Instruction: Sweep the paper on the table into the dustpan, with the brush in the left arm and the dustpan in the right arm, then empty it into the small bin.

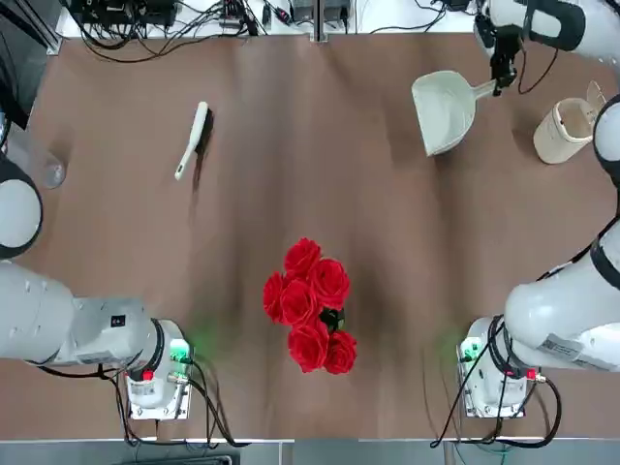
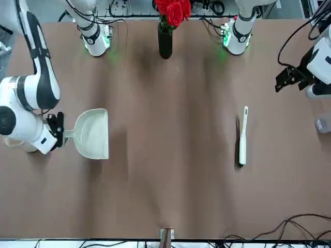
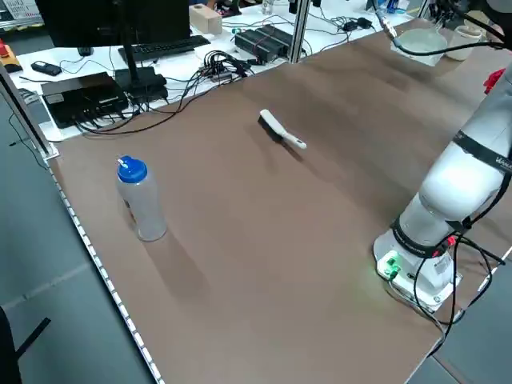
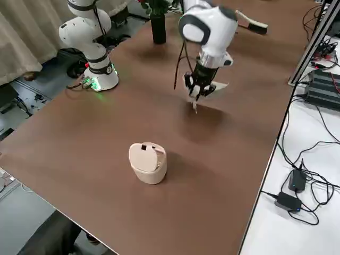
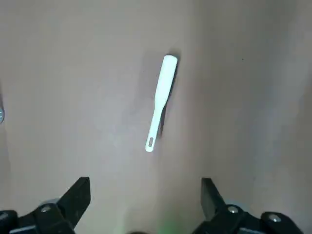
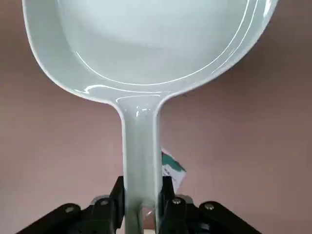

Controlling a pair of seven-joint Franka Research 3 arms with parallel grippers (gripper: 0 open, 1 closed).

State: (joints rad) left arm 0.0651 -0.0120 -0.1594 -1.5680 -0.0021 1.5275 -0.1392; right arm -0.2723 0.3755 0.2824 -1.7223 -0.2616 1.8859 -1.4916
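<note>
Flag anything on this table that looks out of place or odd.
The slim white-handled brush lies loose on the brown table, ungripped by the open left gripper. The right gripper holds the pale grey-green dustpan. A paper scrap is visible behind the dustpan handle.

i see two glossy white arms (image 1: 58, 325) with dark grey joint bands, green-lit bases (image 1: 155, 373) trailing black cables, black fingers (image 5: 78, 197).

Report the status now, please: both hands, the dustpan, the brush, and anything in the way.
Right hand shut on dustpan handle, beside small bin. Left hand open, empty, above brush lying on table. Paper visible behind dustpan handle. Roses mid-table, clear of both.
</note>
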